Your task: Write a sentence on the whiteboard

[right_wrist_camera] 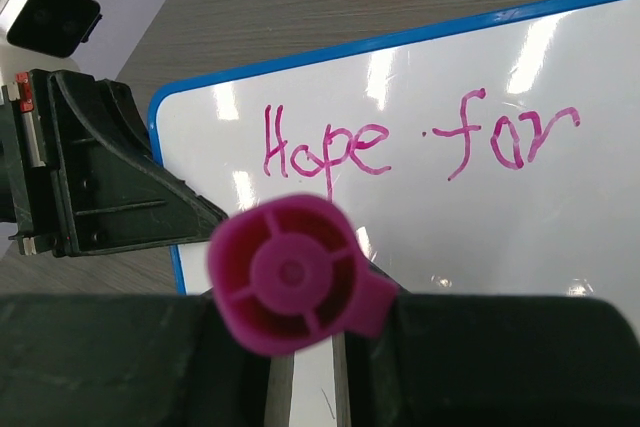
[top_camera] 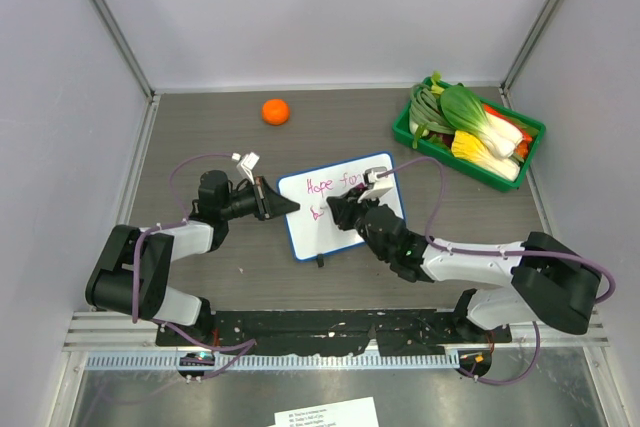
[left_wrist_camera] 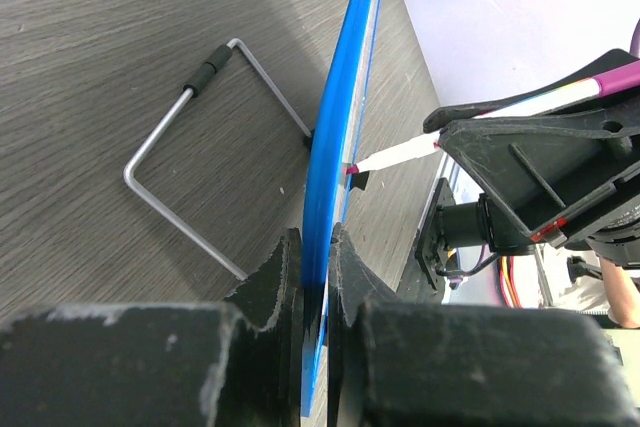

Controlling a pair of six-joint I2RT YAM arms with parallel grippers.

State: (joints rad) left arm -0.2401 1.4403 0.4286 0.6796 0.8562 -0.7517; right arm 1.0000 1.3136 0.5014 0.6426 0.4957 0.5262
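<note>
The whiteboard, white with a thin blue frame, stands tilted at the table's middle. Pink words "Hope for" fill its top line, with a first stroke below; they show clearly in the right wrist view. My left gripper is shut on the board's left edge, the blue frame between its jaws. My right gripper is shut on a pink marker. The marker tip touches the board's face.
An orange lies at the back left of centre. A green tray of vegetables stands at the back right. The board's wire stand rests on the table behind it. Grey walls enclose the table.
</note>
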